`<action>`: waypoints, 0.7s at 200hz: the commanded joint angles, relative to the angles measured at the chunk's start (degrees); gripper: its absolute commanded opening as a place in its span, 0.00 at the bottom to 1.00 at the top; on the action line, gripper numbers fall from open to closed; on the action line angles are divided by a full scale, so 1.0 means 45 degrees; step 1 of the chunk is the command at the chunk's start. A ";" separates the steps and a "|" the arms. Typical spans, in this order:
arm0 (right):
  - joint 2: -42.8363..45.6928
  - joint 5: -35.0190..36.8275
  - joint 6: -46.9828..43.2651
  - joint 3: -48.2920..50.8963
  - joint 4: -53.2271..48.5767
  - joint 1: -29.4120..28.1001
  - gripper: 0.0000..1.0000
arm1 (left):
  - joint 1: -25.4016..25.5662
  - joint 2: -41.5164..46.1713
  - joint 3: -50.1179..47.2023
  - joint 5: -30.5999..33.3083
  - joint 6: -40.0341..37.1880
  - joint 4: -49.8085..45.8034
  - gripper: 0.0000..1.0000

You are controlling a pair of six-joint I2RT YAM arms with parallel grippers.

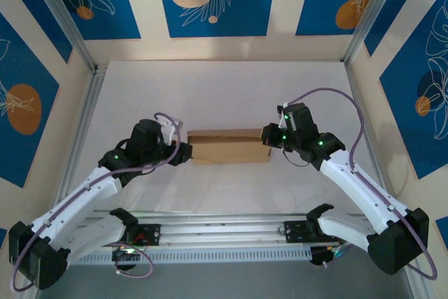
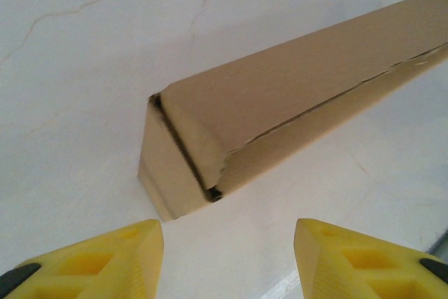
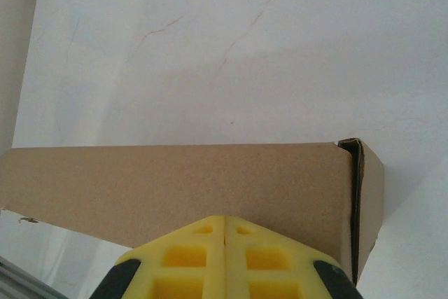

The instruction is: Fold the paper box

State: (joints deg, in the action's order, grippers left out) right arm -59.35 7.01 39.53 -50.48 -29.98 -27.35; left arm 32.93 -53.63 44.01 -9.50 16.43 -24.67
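Observation:
The paper box (image 1: 229, 146) is a plain brown cardboard box, not fully closed and lying in the middle of the white table between both arms. My left gripper (image 1: 183, 150) is at the box's left end. In the left wrist view its yellow fingers (image 2: 98, 260) stand apart, open, with the box's corner (image 2: 183, 166) just beyond them and bare table between the tips. My right gripper (image 1: 270, 135) is at the box's right end, shut. Its yellow fingers (image 3: 225, 257) are pressed together with their tips on or just above the box's top face (image 3: 175, 180).
The white table (image 1: 224, 89) stretches behind the box to the back wall. Metal frame posts (image 1: 66, 19) stand at both back corners. An aluminium rail (image 1: 224, 232) with the arm bases runs along the near edge.

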 commanded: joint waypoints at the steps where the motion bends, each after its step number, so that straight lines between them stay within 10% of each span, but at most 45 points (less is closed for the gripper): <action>1: -0.0299 -0.0248 0.0128 0.0182 -0.1045 0.0034 0.00 | 0.0103 0.0442 0.1143 -0.0526 -0.0321 -0.0845 0.51; 140: -0.0019 0.0115 -0.0034 0.0423 -0.1230 -0.0062 0.00 | 0.0051 -0.2601 0.0825 0.0526 0.2129 0.2448 0.36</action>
State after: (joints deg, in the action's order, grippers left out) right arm -59.29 7.05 39.51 -50.50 -30.02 -27.42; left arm 32.91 -66.85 53.80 -7.18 22.98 -17.78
